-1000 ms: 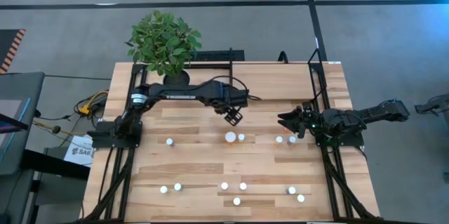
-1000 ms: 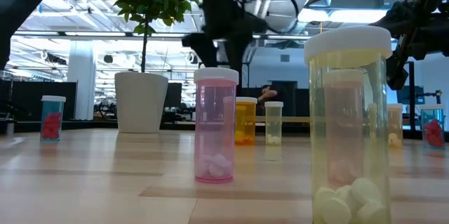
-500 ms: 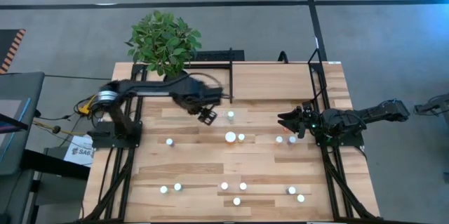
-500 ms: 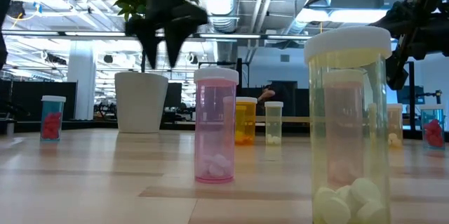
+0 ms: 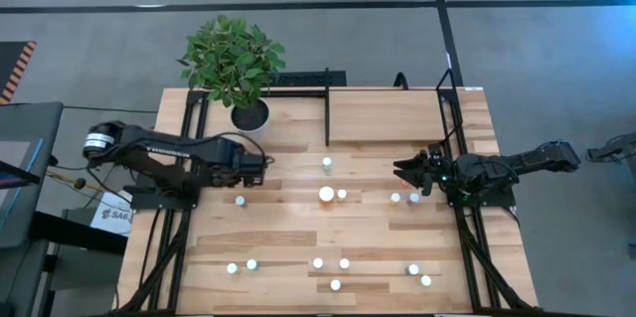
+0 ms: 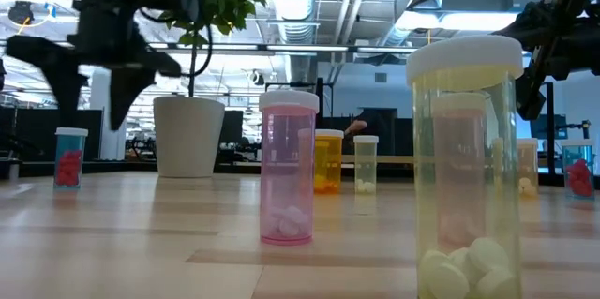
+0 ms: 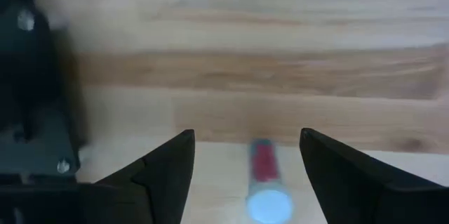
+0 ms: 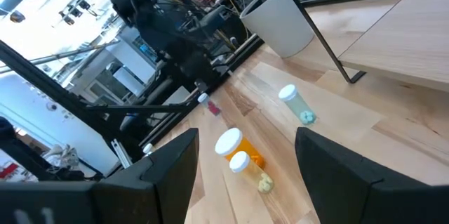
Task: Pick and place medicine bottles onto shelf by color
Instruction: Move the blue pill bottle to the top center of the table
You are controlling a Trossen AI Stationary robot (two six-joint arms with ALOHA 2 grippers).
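Fingers of left gripper (image 7: pixel 242 175) spread, hovering over red-filled bottle (image 7: pixel 264 180); right spread too.

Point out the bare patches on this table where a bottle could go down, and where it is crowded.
Bare: the raised light-wood shelf right of its black centre bar, and the plank strip between the middle bottles, such as the large white-capped orange bottle, and the front row of small white-capped bottles. Crowded: beside the right end effector.
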